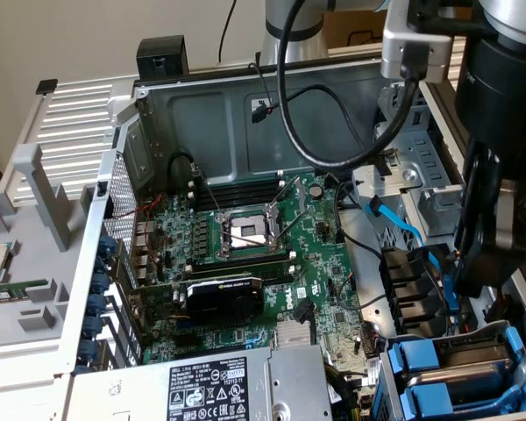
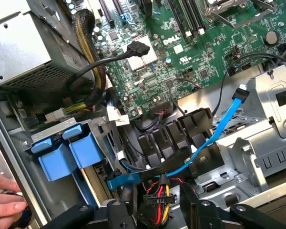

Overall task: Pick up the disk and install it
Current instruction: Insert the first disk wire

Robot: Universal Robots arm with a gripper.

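My gripper (image 1: 486, 263) hangs at the exterior view's right, above the black fan ducts and cables and behind the drive cage. In the wrist view its two black fingers (image 2: 118, 212) stand apart, open, with only red, yellow and black wires below the gap of the gripper (image 2: 157, 214). Two bright blue plastic carriers (image 1: 447, 368) sit side by side in the drive cage, and their blue handles (image 2: 66, 148) show in the wrist view. No labelled face shows, so I cannot tell which carrier holds the disk. Nothing is held.
A person's hand (image 2: 5, 198) rests by the case edge, next to the blue handles. The silver power supply (image 1: 202, 386) sits beside the cage. A blue data cable (image 2: 219, 129) crosses the black ducts (image 1: 412, 281). The green motherboard (image 1: 245, 254) fills the case floor.
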